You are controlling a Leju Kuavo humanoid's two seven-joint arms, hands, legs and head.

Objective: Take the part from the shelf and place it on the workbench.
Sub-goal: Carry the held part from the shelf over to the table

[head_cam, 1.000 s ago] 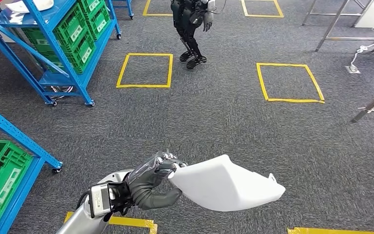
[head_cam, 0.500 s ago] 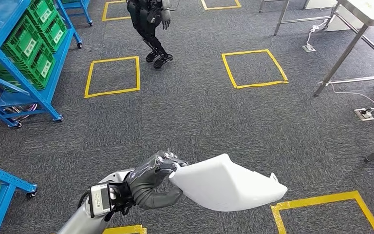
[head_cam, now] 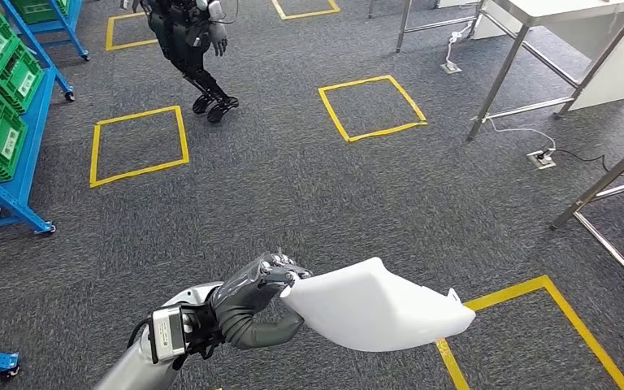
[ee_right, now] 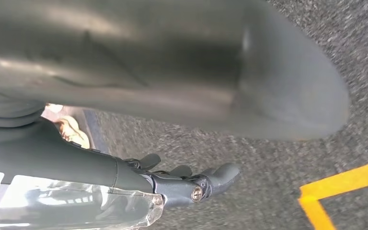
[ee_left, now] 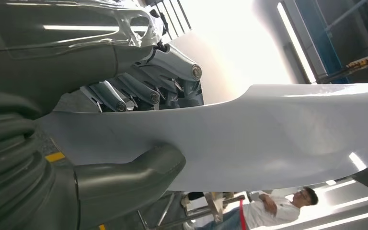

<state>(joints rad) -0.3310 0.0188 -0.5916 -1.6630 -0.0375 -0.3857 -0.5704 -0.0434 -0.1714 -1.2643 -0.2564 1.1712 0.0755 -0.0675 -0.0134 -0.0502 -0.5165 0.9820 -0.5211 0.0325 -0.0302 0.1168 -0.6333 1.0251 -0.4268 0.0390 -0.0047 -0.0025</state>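
Observation:
The part [head_cam: 374,309] is a smooth white curved shell, carried low in front of me over the grey carpet. My left hand [head_cam: 252,305] grips its left end, fingers over the top edge and thumb underneath. In the left wrist view the thumb [ee_left: 124,177] presses under the white part [ee_left: 268,139] and the fingers [ee_left: 148,91] clamp it from the other side. My right hand [ee_right: 139,179] hangs over the carpet with its fingers apart and nothing in it. A white-topped workbench [head_cam: 536,12] on metal legs stands at the far right.
The blue shelf [head_cam: 16,187] with green crates [head_cam: 0,97] stands at the left edge. Another dark humanoid robot [head_cam: 191,41] stands ahead on the left. Yellow tape squares [head_cam: 371,108] mark the carpet. A floor socket [head_cam: 542,157] with cable and slanted table legs [head_cam: 609,183] lie to the right. A person [ee_left: 273,211] stands nearby.
The whole view has swung to the right: shelf and other robot slid left, the workbench came in at the right. My left hand keeps the same hold on the part.

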